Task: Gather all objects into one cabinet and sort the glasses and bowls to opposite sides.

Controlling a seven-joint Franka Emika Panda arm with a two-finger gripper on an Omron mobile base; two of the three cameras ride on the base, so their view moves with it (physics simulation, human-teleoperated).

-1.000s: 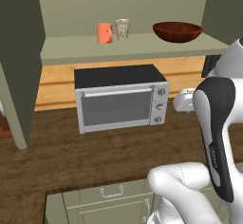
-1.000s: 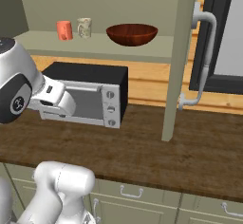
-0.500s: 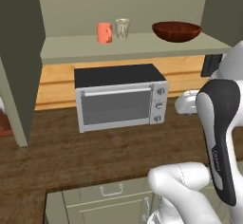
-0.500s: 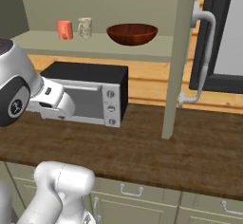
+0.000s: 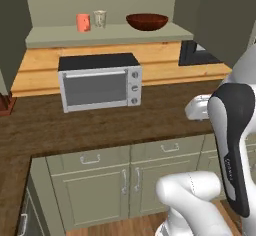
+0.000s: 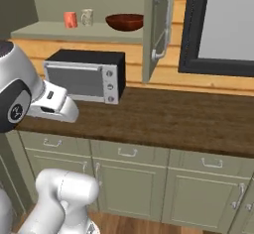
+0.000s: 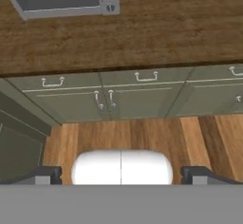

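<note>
Base backed off; gripper [image 7: 121, 173] spread wide, empty

Toaster oven [image 5: 100, 81] on the table [image 5: 150, 115], cabinet shelf [image 5: 105, 34] above it — cup [image 5: 83, 22] at its left, tumbler [image 5: 100, 18] just right of the cup, wide bowl [image 5: 146, 21] further right, drawers and doors [image 7: 107, 97] below the table.
</note>
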